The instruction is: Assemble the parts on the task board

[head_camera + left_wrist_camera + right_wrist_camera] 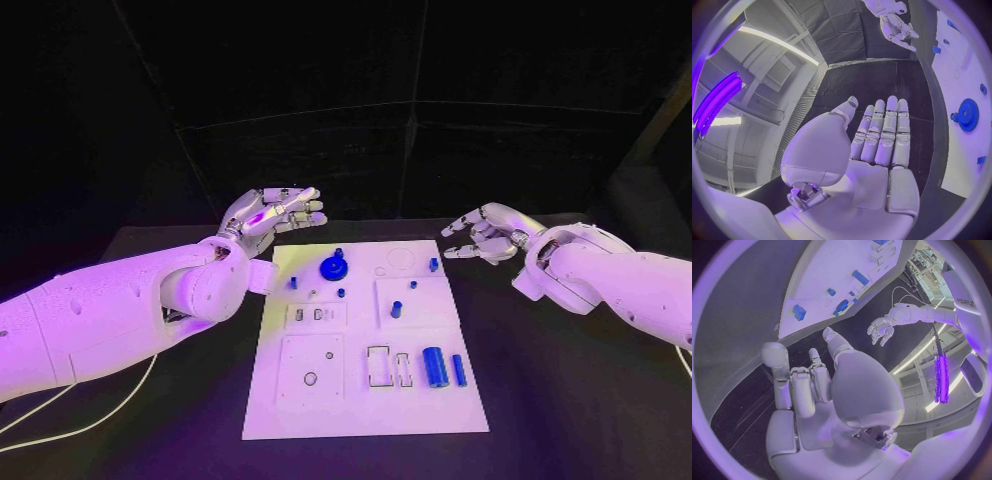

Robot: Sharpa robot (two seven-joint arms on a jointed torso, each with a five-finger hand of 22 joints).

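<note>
You see the flat white rectangular task board [361, 400] lying mid-table on the black table [577, 400], with a blue toothed gear [335, 268] near its far end, two blue cylinders [434, 366] lying by its right edge, and small blue pegs [398, 311] between. Bare black tabletop borders every edge of the board. Your white left hand [277, 213] hovers off the far left corner, fingers extended and holding nothing; your white right hand [485, 236] hangs beyond the far right corner, fingers loosely apart, likewise empty.

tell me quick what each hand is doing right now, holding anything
Left hand: open, fingers straight and close together, holding nothing, off the far left corner of the task board.
Right hand: open, fingers loosely spread, holding nothing, off the board's far right corner.
</note>
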